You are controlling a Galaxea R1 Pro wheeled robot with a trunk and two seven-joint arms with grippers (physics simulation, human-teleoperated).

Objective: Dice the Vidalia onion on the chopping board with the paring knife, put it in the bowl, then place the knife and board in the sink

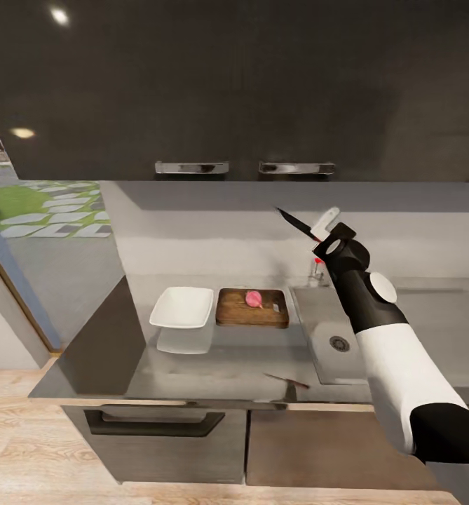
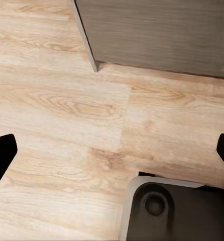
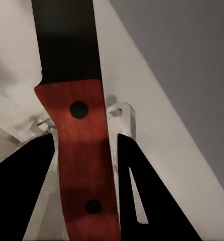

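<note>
A: Where did we stand with the paring knife (image 1: 295, 222)?

B: We had it clenched in the right gripper (image 1: 323, 231), raised well above the countertop (image 1: 213, 365), blade pointing up and left toward the wall. In the right wrist view the reddish handle (image 3: 82, 165) sat squarely between the two dark fingers (image 3: 142, 201).

A: And the Vidalia onion (image 1: 254, 299)?

B: It lay on the chopping board (image 1: 252, 308), apparently still whole, with the bowl (image 1: 182, 307) just left of the board and the sink (image 1: 346, 337) to its right.

A: The left gripper (image 2: 112, 150)?

B: Its fingers were spread wide, holding nothing, hanging over the wooden floor (image 2: 57, 100).

A: What worried us?

B: The onion was round and nothing steadied it. We judged that if the blade came down off-centre it could roll off the board, perhaps toward the sink. A steep descent from that height might also miss it or knock the bowl. There was a slim dark streak near the counter's near edge; we couldn't tell what it was.
</note>
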